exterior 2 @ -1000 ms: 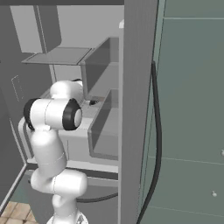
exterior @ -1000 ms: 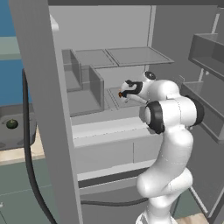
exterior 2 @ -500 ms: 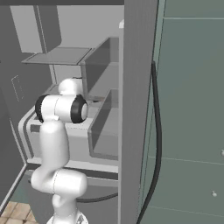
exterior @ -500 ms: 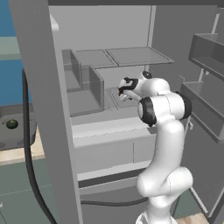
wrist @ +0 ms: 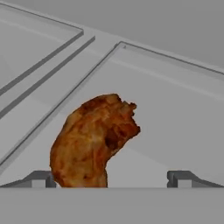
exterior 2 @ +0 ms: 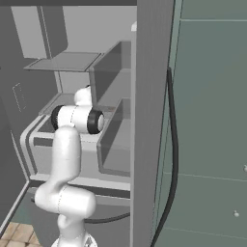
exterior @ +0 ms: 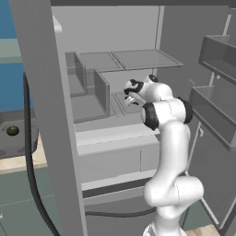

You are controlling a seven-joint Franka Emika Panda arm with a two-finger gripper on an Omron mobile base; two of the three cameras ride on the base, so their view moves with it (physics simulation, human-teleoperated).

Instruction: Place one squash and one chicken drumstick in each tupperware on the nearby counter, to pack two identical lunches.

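One chicken drumstick (wrist: 92, 140) on grey fridge shelf (wrist: 175, 122); gripper (wrist: 111, 177) spread wide, nothing pinched.

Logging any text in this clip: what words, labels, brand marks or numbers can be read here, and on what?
None: no text reads on the chicken drumstick, the glass shelf under it, the fridge drawers, or the open gripper.

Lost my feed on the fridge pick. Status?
Gripper open, inside the fridge. Chicken drumstick lying on the shelf, toward one fingertip, not gripped. Nothing blocking.
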